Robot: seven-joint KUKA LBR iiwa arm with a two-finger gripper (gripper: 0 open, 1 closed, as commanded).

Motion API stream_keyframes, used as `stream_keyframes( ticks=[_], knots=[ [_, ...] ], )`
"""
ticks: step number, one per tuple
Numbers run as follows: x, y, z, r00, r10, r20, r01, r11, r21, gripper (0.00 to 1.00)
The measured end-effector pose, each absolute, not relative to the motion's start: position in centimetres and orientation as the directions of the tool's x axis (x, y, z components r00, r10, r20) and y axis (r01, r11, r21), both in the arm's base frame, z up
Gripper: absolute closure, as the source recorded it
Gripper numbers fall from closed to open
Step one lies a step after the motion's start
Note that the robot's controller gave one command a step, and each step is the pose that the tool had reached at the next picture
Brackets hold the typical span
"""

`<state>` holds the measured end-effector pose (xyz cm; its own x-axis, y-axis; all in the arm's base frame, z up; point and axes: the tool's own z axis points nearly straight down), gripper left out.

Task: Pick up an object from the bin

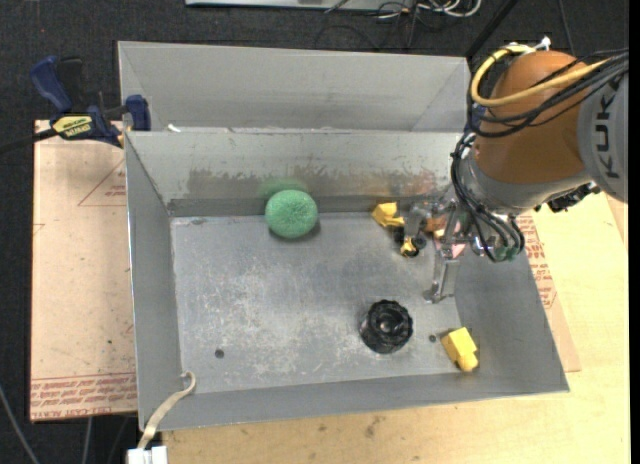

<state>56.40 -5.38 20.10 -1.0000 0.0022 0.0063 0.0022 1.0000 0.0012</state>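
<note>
The gripper (pixel 437 288) hangs above the bin (pixel 300 377) floor, behind black knob (pixel 386 326) and yellow block (pixel 460 348). Its opening cannot be determined.

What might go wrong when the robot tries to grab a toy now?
1. The gripper hangs beside the yellow-and-black toys, behind the black round thing and the yellow block. Going straight down, it would probably grab nothing.
2. The yellow block lies close to the bin's front wall, so there may be little room to reach it.
3. The green ball could roll away if nudged.
</note>
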Motion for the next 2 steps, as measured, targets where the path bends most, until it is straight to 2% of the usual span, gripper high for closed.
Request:
stream_keyframes(
  ticks=[1,2],
  knots=[
    [56.5,-5.4,20.5,-1.000,0.000,-0.002,0.000,1.000,0.000,0.00],
    [60.4,-8.3,11.8,-0.998,0.056,-0.008,0.056,0.998,0.001,0.00]
  ],
)
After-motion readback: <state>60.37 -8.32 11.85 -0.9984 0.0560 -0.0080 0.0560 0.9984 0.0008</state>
